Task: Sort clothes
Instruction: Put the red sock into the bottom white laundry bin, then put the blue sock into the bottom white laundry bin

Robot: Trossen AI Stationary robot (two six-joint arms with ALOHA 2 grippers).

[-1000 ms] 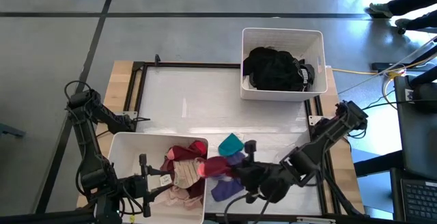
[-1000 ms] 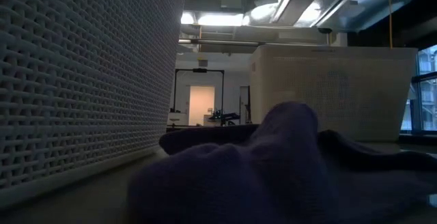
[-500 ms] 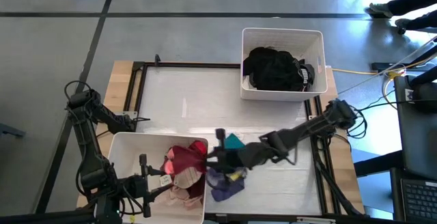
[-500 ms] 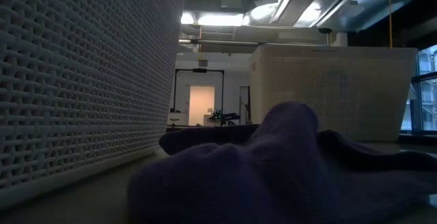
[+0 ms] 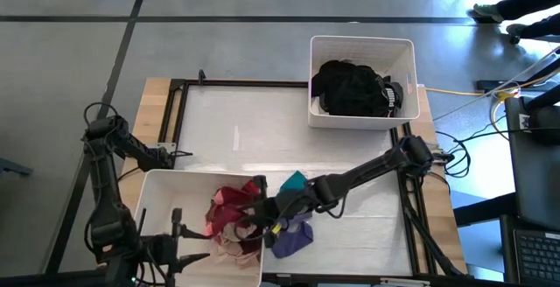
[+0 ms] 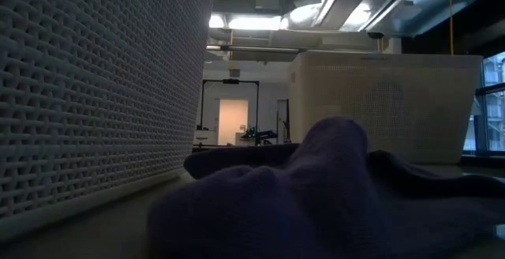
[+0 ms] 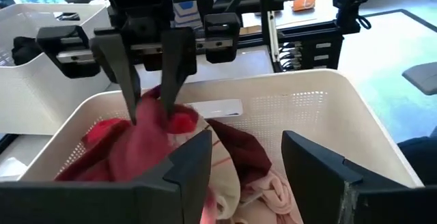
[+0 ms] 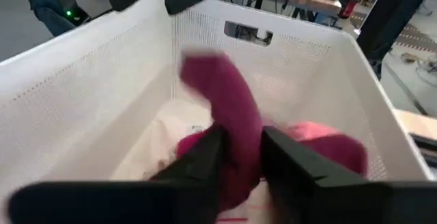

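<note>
My right gripper [image 5: 256,201] reaches from the table's right over the near left white bin [image 5: 153,199] and is opening to let go of a magenta garment [image 8: 229,94]. It also shows in the left wrist view [image 7: 150,108], above the maroon, pink and white clothes [image 5: 229,226] in that bin. My left gripper [image 7: 246,183] is open and empty over the middle of the bin. A purple garment [image 5: 293,237] and a teal one [image 5: 295,182] lie on the table beside the bin. Black clothes [image 5: 354,87] fill the far right bin. My right gripper has a bunched part of the magenta garment [image 8: 235,132] between its two fingers [image 7: 126,80], which point down into the bin, slanting from the table's right. The garment's free end sticks out past the fingers, and its lower part [image 7: 140,142] lies on the clothes pile.
The near bin's wall [image 6: 95,85] and the purple garment [image 6: 331,188] fill the low view; the far bin [image 6: 387,101] stands behind. Bare table lies between the two bins [image 5: 254,129]. A dark frame [image 5: 179,103] runs round the table.
My right gripper has gone toward the table's left edge, from the loose pile beside the bin to above the near left bin, carrying the magenta garment with it. The purple and teal garments have stayed on the table.
</note>
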